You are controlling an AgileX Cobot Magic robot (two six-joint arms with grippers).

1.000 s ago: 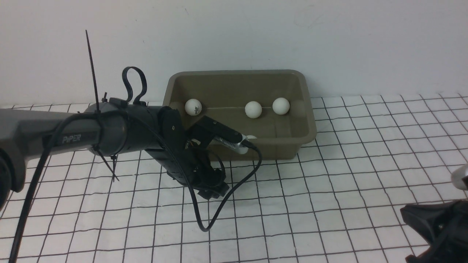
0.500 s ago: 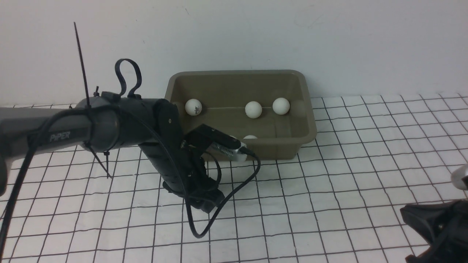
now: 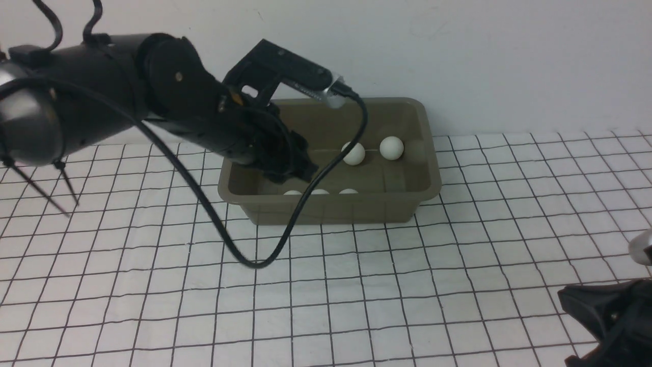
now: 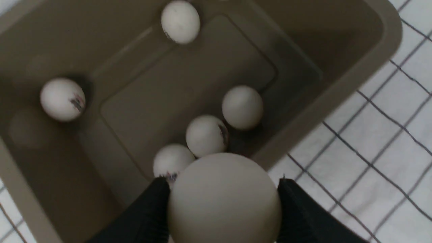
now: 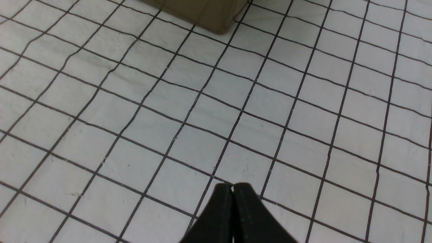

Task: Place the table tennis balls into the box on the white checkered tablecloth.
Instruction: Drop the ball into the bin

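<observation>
Front view: left gripper (image 3: 298, 171) low over the box (image 3: 428, 168) on the white checkered tablecloth (image 3: 407, 285), five table tennis balls (image 3: 391, 147) showing inside, none on the visible cloth, plain pale wall behind. Left wrist view: fingers (image 4: 148, 212) pinching one more ball (image 4: 224, 199) above the box's near corner, six others lying on the floor below — so, judging from this, only the release left for this one, the seventh. Right wrist view: right gripper (image 5: 233, 189) pressed together, holding nothing, above bare, slightly wrinkled cloth — box corner just visible.
</observation>
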